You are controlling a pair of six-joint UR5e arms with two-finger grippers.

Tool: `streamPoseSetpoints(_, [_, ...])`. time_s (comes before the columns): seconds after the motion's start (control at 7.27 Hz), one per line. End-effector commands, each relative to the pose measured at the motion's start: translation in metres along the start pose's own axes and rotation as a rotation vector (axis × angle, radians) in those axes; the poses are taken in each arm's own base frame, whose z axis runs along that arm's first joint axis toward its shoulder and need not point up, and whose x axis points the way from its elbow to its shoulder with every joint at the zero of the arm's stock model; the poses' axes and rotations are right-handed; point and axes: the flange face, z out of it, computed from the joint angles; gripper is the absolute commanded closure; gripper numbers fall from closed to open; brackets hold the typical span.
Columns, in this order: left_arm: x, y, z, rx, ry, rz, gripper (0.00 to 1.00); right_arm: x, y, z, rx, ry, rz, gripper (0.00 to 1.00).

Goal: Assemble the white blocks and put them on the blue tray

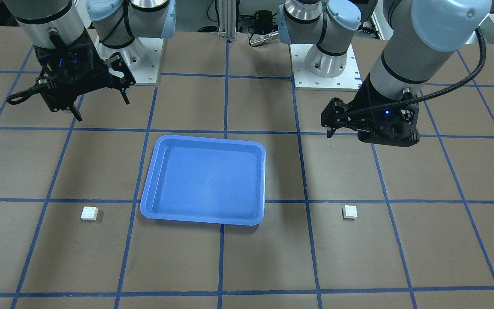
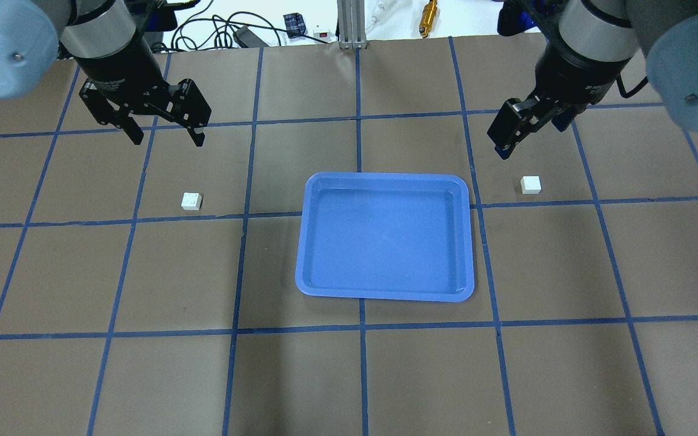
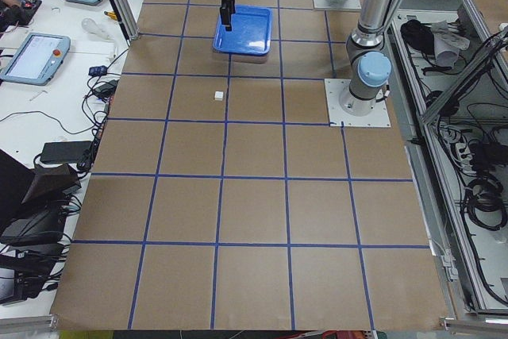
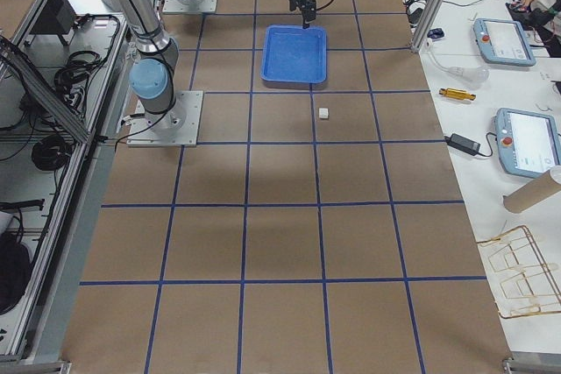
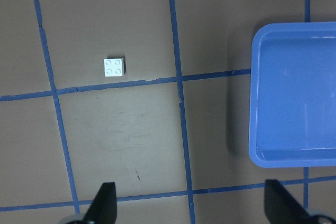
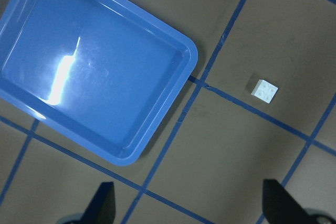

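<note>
Two white blocks lie apart on the table, one on each side of the empty blue tray (image 2: 385, 236). The left block (image 2: 191, 201) shows in the left wrist view (image 5: 114, 67), studs up. The right block (image 2: 531, 184) shows in the right wrist view (image 6: 264, 90). My left gripper (image 2: 167, 140) hangs open and empty above the table, short of the left block. My right gripper (image 1: 102, 109) hangs open and empty, turned at an angle, near the right block (image 1: 89, 213). Neither gripper touches a block.
The brown table is marked with a blue tape grid. The two arm bases (image 1: 127, 64) (image 1: 328, 68) stand at the robot's edge. Benches with teach pendants (image 4: 504, 41) and cables flank the table's far side.
</note>
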Motion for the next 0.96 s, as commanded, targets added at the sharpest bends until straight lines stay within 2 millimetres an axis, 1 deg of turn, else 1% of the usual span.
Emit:
streamPoseSetpoints(0.0, [-0.047,-0.023,0.050,0.013,0.001,0.030,0.00,0.060,0.021,0.003,-0.004,-0.011,-0.323,0.00])
streamPoseSetpoints(0.14, [-0.064,-0.028,0.082,0.022,-0.001,0.052,0.00,0.092,0.032,0.013,0.045,-0.068,-0.453,0.00])
streamPoseSetpoints(0.28, [-0.075,-0.032,0.117,0.022,0.000,0.062,0.00,0.121,0.044,0.021,0.114,-0.119,-0.545,0.00])
streamPoseSetpoints(0.41, [-0.082,-0.038,0.148,0.025,0.001,0.054,0.00,0.151,0.054,0.041,0.186,-0.168,-0.674,0.00])
streamPoseSetpoints(0.55, [-0.084,-0.045,0.168,0.016,0.001,0.068,0.00,0.187,0.065,0.066,0.266,-0.205,-0.815,0.00])
streamPoseSetpoints(0.69, [-0.088,-0.051,0.183,-0.008,0.007,0.102,0.00,0.227,0.083,0.096,0.356,-0.274,-0.826,0.00])
streamPoseSetpoints(0.83, [-0.091,-0.057,0.198,-0.014,0.010,0.098,0.00,0.261,0.103,0.130,0.467,-0.358,-0.820,0.00])
